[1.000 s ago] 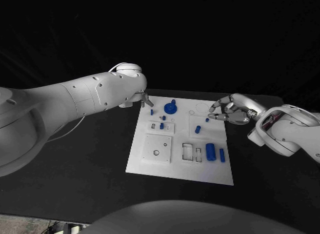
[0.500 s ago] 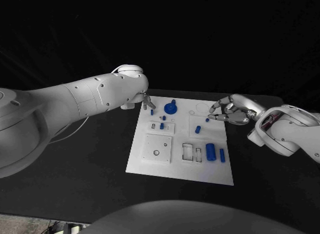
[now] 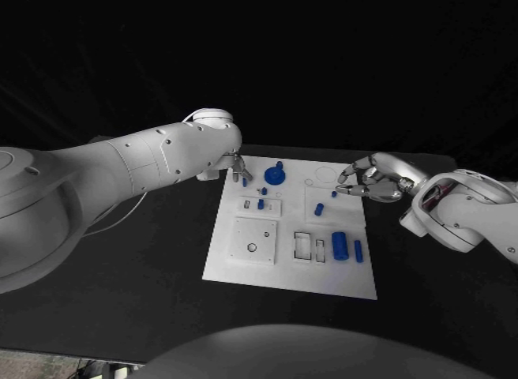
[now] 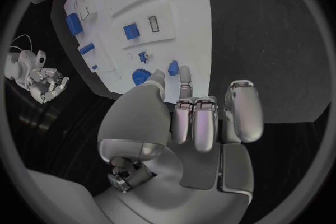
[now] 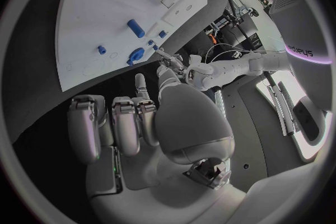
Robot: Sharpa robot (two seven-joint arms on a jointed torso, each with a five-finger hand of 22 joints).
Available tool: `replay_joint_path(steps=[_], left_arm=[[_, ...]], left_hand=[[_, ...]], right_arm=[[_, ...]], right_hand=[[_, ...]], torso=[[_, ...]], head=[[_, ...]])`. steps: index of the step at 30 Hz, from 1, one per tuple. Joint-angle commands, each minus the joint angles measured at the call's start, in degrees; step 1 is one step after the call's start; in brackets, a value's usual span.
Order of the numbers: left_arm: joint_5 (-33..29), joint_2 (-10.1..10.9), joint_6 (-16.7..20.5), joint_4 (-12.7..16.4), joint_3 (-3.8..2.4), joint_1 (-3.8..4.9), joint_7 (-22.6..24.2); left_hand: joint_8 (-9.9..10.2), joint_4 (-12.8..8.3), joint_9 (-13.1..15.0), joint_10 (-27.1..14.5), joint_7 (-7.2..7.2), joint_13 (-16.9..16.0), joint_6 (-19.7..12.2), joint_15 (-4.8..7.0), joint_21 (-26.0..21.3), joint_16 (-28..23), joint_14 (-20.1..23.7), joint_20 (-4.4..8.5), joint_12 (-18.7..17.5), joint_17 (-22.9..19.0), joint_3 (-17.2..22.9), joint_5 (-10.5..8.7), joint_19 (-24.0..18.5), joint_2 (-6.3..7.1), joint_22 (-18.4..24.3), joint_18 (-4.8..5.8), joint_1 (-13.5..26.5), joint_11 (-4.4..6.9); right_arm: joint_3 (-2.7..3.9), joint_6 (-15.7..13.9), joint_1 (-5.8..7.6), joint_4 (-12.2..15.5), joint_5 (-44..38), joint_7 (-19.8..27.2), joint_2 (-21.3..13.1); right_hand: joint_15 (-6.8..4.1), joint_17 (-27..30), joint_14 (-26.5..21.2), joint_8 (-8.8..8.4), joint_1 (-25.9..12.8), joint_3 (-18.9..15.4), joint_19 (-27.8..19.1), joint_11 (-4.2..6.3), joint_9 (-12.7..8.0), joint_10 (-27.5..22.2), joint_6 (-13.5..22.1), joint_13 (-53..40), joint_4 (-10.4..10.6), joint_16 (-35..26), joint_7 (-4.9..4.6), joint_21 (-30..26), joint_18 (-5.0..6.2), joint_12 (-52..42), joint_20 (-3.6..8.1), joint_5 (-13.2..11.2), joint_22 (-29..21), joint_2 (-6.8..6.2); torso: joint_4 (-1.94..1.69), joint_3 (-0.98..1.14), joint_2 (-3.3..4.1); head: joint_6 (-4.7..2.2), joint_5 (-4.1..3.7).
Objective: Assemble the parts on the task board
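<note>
The white task board (image 3: 238, 260) lies mid-table. On it are a blue round knob (image 3: 274, 172), several small blue pegs such as one (image 3: 320, 209) mid-board, and a large blue cylinder (image 3: 340, 245) near the right edge. My left hand (image 3: 235, 166) hovers at the board's far left corner, just short of a small blue peg (image 4: 173, 67); its thumb and forefinger are apart and hold nothing. My right hand (image 3: 369, 179) hangs over the far right edge, fingers part curled, nothing in them. The right wrist view shows the board (image 5: 91, 17) and the knob (image 5: 135, 56).
Black table (image 3: 122, 276) surrounds the board on all sides. White recessed blocks (image 3: 256, 239) and slots (image 3: 310, 246) take up the board's near half. My left arm (image 3: 111, 170) crosses above the table's left side.
My left hand has crept slightly to the right, toward the board's far left corner. The right hand and the parts have stayed where they were.
</note>
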State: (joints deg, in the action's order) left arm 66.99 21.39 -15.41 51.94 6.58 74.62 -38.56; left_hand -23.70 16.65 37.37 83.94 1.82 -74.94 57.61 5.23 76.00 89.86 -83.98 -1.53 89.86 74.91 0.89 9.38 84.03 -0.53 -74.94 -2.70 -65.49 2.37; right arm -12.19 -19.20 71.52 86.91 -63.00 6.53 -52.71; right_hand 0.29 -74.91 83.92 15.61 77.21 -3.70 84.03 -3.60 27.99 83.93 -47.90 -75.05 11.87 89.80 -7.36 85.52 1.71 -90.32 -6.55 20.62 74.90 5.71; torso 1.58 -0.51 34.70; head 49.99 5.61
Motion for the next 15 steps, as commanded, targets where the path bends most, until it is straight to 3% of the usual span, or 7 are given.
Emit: replay_joint_path(steps=[1,6,15], left_arm=[[0.8,-0.3,-1.2,-0.3,-0.05,-0.07,0.4],[0.9,-0.4,-1.3,-0.5,-0.06,-0.14,0.4],[0.1,-0.5,-1.2,-0.7,-0.06,-0.30,0.8]], left_hand=[[0.1,-0.1,0.2,5.8,-0.01,-14.6,-0.5,0.16,-0.3,0.1,-6.0,0.46,-0.2,15.1,0.0,0.47,1.2,-0.35,-11.3,-0.12,-0.3,0.09],[0.1,-0.2,0.3,5.8,0.01,-14.6,-0.6,0.11,-0.3,0.1,-6.0,0.42,-0.2,15.1,0.2,1.58,1.1,-0.50,-11.3,-0.13,-0.8,0.06],[0.2,-0.5,0.8,5.8,-0.13,-14.5,-0.6,0.17,-0.4,0.1,-6.0,0.42,-0.3,15.1,0.9,5.68,1.1,-0.47,-11.3,-0.17,-2.8,0.17]], right_arm=[[0.00,0.8,-0.05,0.1,-0.2,-0.1,0.0],[0.00,0.7,-0.05,0.1,-0.2,-0.1,0.0],[0.00,0.8,-0.05,0.0,-0.2,-0.2,0.0]], right_hand=[[-0.26,-15.1,6.1,-0.20,-0.5,0.0,2.5,0.16,-0.1,6.1,0.1,-14.9,0.4,0.2,-0.13,-0.1,-0.33,0.3,0.22,-0.3,13.3,0.21],[-0.24,-15.1,6.1,-0.28,-0.6,0.0,2.4,0.14,-0.1,6.1,0.1,-14.9,0.5,0.2,-0.15,-0.1,-0.30,0.3,0.21,-0.4,13.3,0.23],[-0.23,-15.1,6.1,-0.32,-0.6,-0.1,2.2,0.12,-0.1,6.1,0.1,-14.9,0.6,0.2,-0.18,-0.4,-0.24,0.3,0.20,-0.4,13.2,0.23]], torso=[[0.00,0.01,-0.05],[0.01,0.00,-0.03],[-0.04,0.03,-0.06]], head=[[0.01,-0.06],[0.01,-0.20],[0.01,-0.37]])
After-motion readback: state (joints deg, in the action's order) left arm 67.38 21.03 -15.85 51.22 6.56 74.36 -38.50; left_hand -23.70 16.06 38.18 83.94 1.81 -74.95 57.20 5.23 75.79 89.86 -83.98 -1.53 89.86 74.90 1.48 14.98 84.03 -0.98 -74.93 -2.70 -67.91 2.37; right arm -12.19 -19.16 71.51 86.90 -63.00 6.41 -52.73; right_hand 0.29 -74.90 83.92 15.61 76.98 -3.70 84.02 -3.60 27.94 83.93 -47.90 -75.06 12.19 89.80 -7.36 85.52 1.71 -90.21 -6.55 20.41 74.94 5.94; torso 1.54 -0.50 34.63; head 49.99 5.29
